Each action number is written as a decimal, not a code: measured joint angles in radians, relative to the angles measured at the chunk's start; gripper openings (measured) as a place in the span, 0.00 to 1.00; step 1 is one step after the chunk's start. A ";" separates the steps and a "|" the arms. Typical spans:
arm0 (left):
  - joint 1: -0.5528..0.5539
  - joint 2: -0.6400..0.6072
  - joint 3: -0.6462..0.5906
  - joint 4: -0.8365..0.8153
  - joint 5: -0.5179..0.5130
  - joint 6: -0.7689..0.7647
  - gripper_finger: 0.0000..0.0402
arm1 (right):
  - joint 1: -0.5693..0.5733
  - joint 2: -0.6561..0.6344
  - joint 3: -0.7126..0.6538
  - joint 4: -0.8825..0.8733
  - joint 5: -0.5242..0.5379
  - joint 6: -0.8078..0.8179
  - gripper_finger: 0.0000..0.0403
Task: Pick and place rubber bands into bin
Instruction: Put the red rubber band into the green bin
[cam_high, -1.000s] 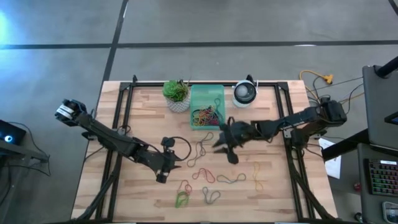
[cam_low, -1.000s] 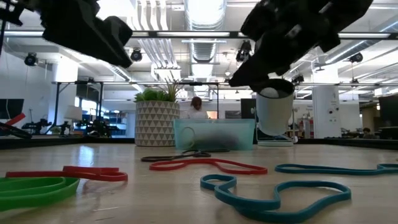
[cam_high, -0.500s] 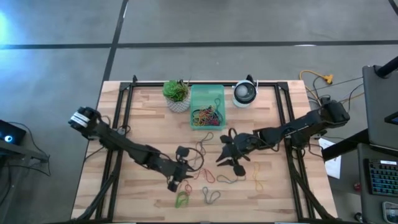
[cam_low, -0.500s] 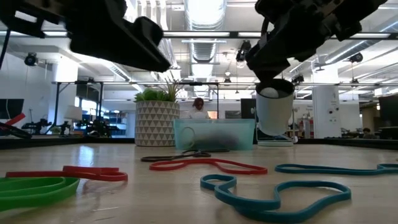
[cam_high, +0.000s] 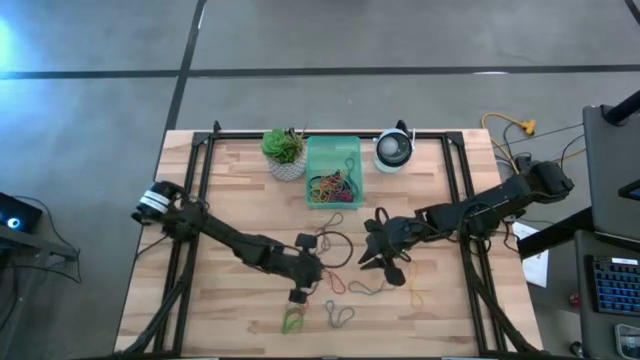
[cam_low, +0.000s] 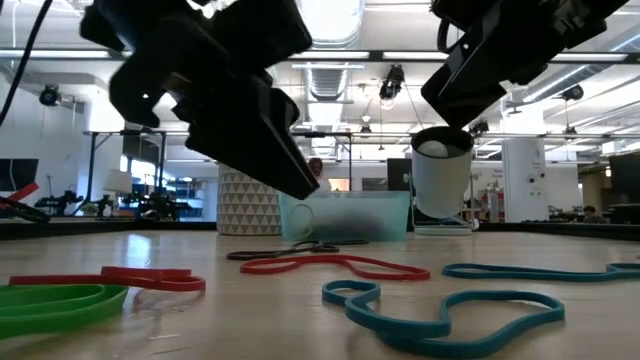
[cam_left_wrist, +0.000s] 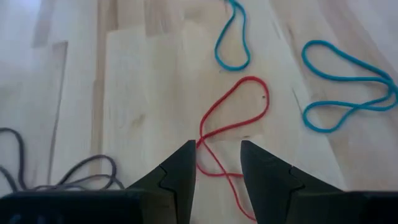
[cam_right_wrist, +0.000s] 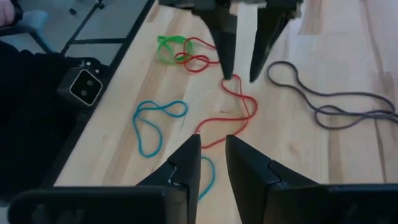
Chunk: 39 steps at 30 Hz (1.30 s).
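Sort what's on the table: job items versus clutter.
Job: rubber bands loose on the table, e.g. red, teal, green; more already in the bin.
Clutter: potted plant, round white device.

Bright, even light falls from ceiling lamps (cam_low: 330, 15), which glare white in the low view. There both arms stand as dark, backlit silhouettes. The nearest bands (cam_low: 450, 310) look soft, and shadows on the table (cam_high: 230, 300) are faint.

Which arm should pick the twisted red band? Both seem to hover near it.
Left. The left gripper hangs open right over the red band, fingertips astride it; the right gripper is farther back.
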 joint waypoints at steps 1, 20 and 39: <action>0.002 0.010 0.015 -0.009 0.004 -0.009 0.28 | 0.005 -0.002 0.000 0.000 0.001 -0.001 0.17; 0.066 0.108 0.099 -0.080 0.109 -0.082 0.28 | 0.032 -0.006 -0.002 -0.026 0.000 0.048 0.17; 0.079 0.171 0.103 -0.070 0.137 -0.135 0.28 | 0.052 -0.006 -0.002 -0.019 0.000 0.057 0.16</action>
